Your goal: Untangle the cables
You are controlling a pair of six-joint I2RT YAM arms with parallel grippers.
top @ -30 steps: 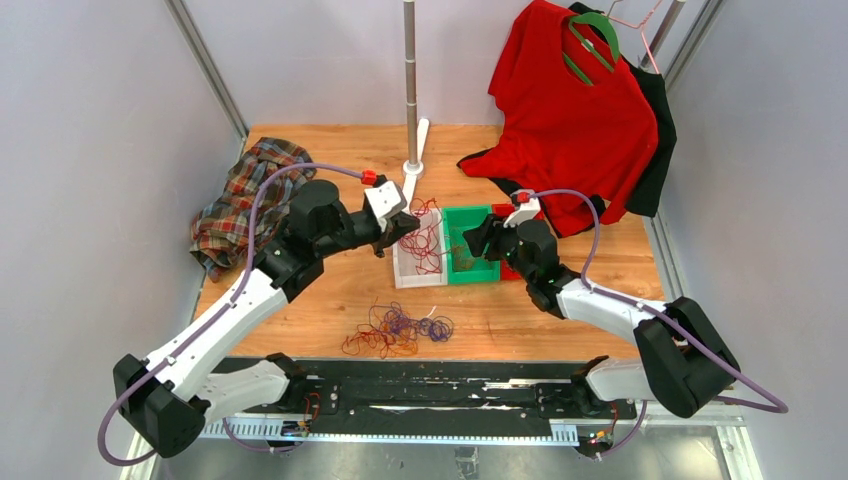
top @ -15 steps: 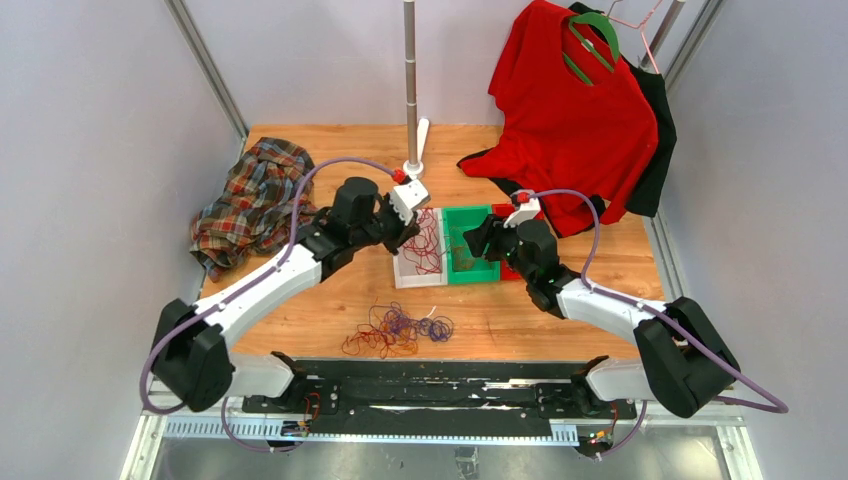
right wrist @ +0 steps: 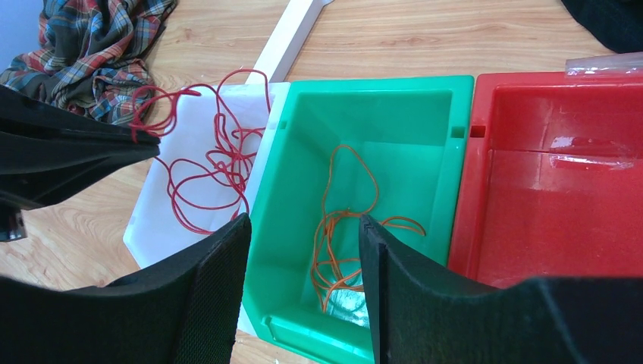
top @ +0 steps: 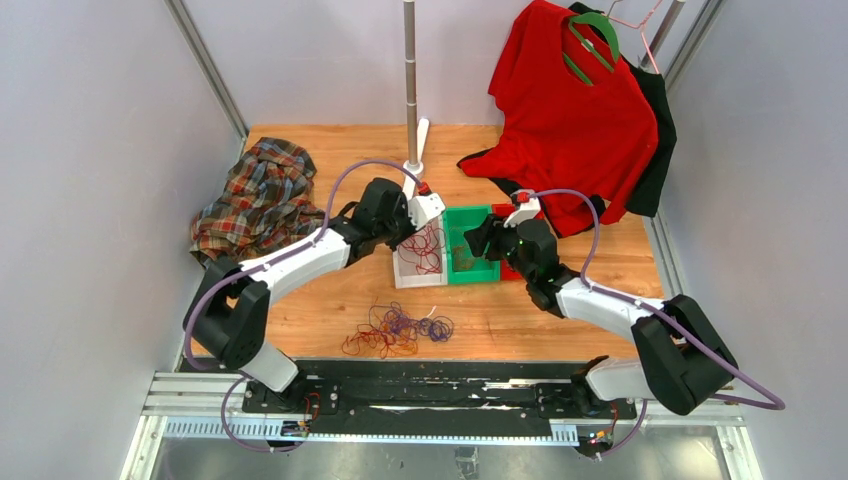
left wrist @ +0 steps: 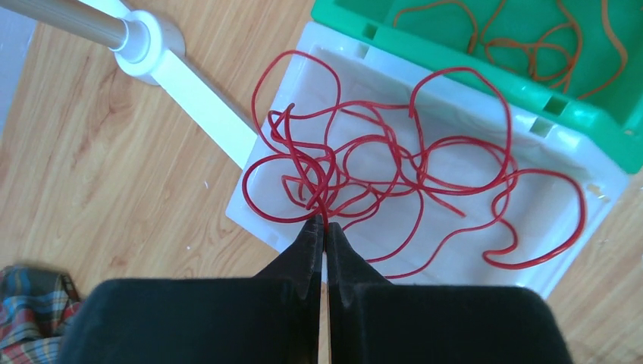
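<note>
Red cables (left wrist: 312, 180), thin glossy cord in overlapping wiry loops, lie in the white bin (top: 418, 281). This is a shallow rectangular plastic box on the wooden worktop (top: 560, 315), and a few loops spill over its rim.

Well left of the white bin, a plaid shirt (top: 250, 205) of soft checked cloth lies crumpled. At the white bin's left edge the left fingers (left wrist: 315, 235), black and wedge-shaped, are clenched tip to tip on one strand of the red cables. Behind the white bin a metal pole (top: 410, 70) rises from a flat white base (left wrist: 205, 106).

In front of the white bin, a loose tangle (top: 395, 330) of red, orange-brown and purple-blue cord lies flat on the wood.

Touching the white bin's right side is the green bin (right wrist: 425, 152), smooth plastic with sloping walls. It holds a few orange-brown cables (right wrist: 334, 227) bunched toward one end. The right fingers (right wrist: 231, 243), black with finely textured inner faces, hang spread apart and released above the green bin.

Beyond the green bin, away from the white bin, stands the glossy red bin (right wrist: 546, 189). Farther right and behind, a red T-shirt (top: 570, 110) hangs on a green hanger (top: 590, 45) over a black garment (top: 655, 140).
</note>
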